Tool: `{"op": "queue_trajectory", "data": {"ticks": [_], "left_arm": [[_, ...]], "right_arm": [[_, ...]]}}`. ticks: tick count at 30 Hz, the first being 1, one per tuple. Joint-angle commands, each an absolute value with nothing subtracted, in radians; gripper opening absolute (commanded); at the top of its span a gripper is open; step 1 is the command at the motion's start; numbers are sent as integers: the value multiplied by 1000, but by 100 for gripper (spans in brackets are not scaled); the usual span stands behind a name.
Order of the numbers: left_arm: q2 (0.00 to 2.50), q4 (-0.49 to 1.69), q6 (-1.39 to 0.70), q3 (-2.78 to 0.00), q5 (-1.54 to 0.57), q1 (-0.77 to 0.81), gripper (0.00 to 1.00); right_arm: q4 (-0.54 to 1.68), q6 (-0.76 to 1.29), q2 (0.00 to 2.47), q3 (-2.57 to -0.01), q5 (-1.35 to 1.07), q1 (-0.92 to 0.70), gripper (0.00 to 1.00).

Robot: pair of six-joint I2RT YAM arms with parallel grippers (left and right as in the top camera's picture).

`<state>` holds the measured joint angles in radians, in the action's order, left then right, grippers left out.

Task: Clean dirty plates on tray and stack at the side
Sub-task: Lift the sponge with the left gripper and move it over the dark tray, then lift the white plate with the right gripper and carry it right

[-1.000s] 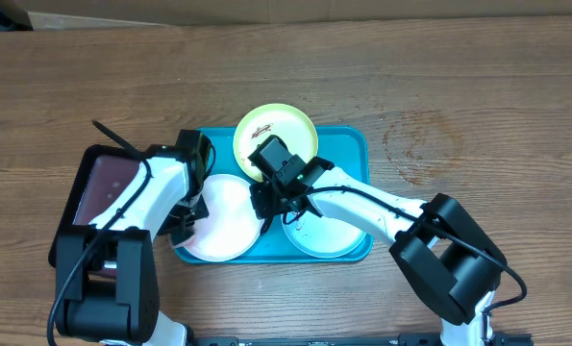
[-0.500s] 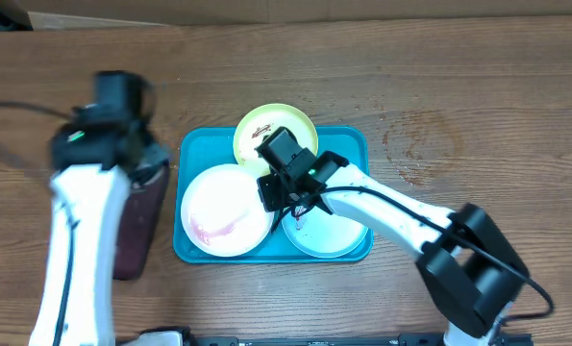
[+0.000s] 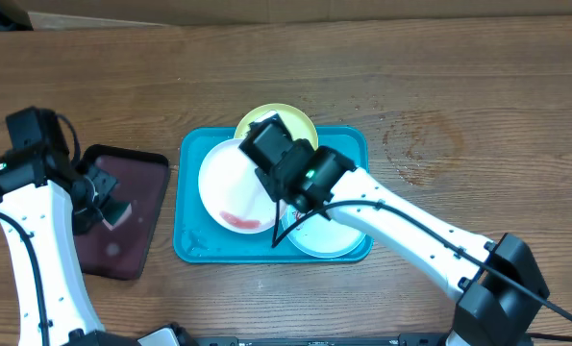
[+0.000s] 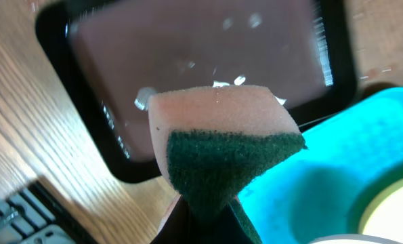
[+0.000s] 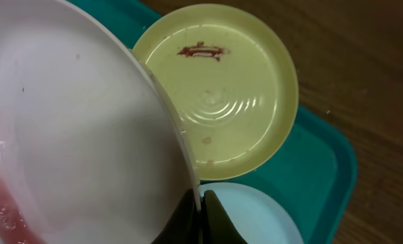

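**Early stage: no plate is clean or stacked yet.**
The right tool (image 5: 200,207), its arm stretched in from the near right corner, pinches the rim of the white plate (image 3: 230,187). The plate is tilted over the tray (image 3: 189,245) by the desk's near edge and shows a red smear. The yellow plate (image 5: 221,88) is smeared; the third plate (image 3: 338,235) lies flat. The left tool (image 4: 208,217) clamps a sponge (image 4: 221,142) above the maroon tray (image 3: 122,245) near the left edge.

The tilted white plate (image 3: 230,183) and right arm (image 3: 401,223) cover the tray's (image 3: 187,216) middle and the teal-rimmed plate (image 3: 338,240). The tray's left strip lies open. The left gripper (image 3: 103,204) and sponge (image 4: 218,129) hang over the maroon tray (image 3: 122,240).
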<state>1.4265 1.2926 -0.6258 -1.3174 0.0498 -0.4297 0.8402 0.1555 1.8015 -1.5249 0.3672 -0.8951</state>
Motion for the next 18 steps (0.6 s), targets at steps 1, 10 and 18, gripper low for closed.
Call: {"op": "queue_trajectory", "data": {"ticks": [1,10,18], "left_arm": [[1442,1283,-620,-1278,-1,-467,4],[1453,1282,-604,-1233,-2,-524,4],[1453,1276,-598,-1230,-1,-525,4]], "right_arm": [[833,67,1768,-1567,638,-946,4],[673,-231,1768,-1567,1010,-1099,4],[562,-434,1768,-1567,1180,-1201,4]]}}
